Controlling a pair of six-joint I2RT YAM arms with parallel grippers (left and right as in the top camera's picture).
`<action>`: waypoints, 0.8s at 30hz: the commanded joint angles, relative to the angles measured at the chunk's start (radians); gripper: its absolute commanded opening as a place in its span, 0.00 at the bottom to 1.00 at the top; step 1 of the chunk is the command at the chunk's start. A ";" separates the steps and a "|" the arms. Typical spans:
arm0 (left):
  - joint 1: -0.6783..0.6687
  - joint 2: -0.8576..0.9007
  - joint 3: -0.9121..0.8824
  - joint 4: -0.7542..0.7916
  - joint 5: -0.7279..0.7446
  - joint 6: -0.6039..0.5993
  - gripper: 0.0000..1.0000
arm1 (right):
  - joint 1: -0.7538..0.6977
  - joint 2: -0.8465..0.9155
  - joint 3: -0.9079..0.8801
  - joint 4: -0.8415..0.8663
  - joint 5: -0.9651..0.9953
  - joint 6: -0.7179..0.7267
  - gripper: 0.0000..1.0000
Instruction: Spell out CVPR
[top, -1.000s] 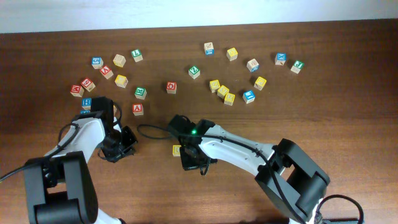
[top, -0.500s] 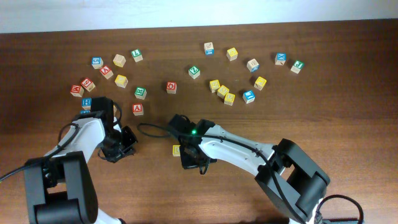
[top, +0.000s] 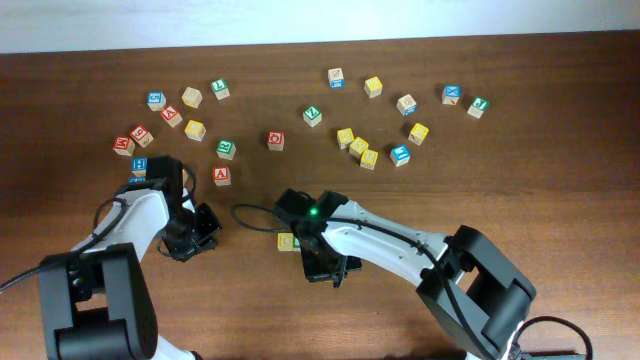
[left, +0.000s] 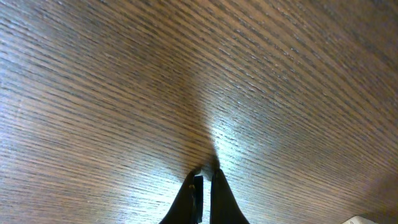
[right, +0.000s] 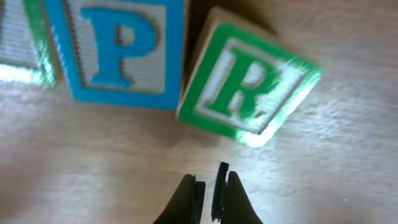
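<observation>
though askew, glossy wooden r cube (right: 249, 87)

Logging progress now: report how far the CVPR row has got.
Done: blue P in line, green-edged cube left of it, yellow cube at the row's start. In hand: nothing; right gripper shut, empty. Left: green R sits skewed beside P, probably needs squaring.

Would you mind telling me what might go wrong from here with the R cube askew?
1. The R cube sits rotated beside the straight P cube; a nudge from the shut right gripper, close beside it, might twist it further or shove the P.
2. Overhead, the right arm hides the row beside the yellow cube, so lifting away could clip it.
</observation>
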 joint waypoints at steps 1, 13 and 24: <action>0.005 0.013 0.005 -0.005 -0.019 -0.002 0.00 | 0.000 -0.023 0.004 -0.003 0.061 0.011 0.04; 0.005 0.013 0.005 -0.002 -0.019 -0.002 0.00 | -0.014 -0.021 -0.031 0.076 0.135 -0.020 0.05; 0.005 0.013 0.005 -0.002 -0.019 -0.002 0.00 | -0.021 -0.021 -0.031 0.101 0.138 -0.080 0.05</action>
